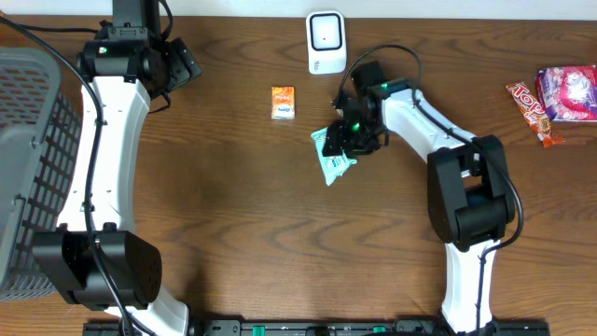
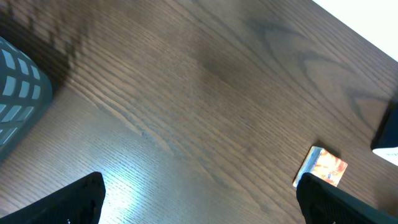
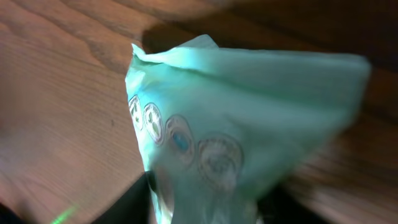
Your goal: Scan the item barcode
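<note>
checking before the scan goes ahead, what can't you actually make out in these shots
- teal packet barcode: right wrist view is motion-blurred; overhead, the right fingers cover most of it.
- grip: only dark finger parts show at the right wrist view's bottom edge, so closed or not is unclear.
- orange packet: print too small in overhead and left wrist views.
- basket: cut off by overhead's left edge.

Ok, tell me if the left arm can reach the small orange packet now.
Probably yes: the left gripper has its jaws open and empty, and only bare table lies between it and the orange packet.
</note>
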